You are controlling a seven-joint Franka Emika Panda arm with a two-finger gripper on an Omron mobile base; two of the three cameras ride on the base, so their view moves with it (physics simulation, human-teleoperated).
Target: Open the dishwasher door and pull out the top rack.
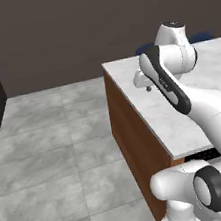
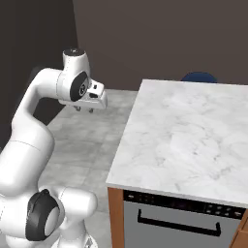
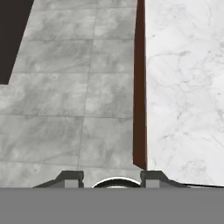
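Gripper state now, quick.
Gripper: open, holding nothing, raised beside the marble counter, far from the closed dishwasher door.

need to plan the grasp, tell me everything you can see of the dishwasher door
The dishwasher door sits closed and upright in the front of the island, under the edge of the white marble counter, in the right base view. Its face looks grey, with a dark control strip along the top and a long dark bar handle running across below it. Brown wooden panels flank it. Its lower part is cut off by the picture's edge. Nothing touches it.

White marble countertop [image 2: 184,135] on brown wooden cabinet [image 1: 133,144], over grey tiled floor [image 1: 53,152].
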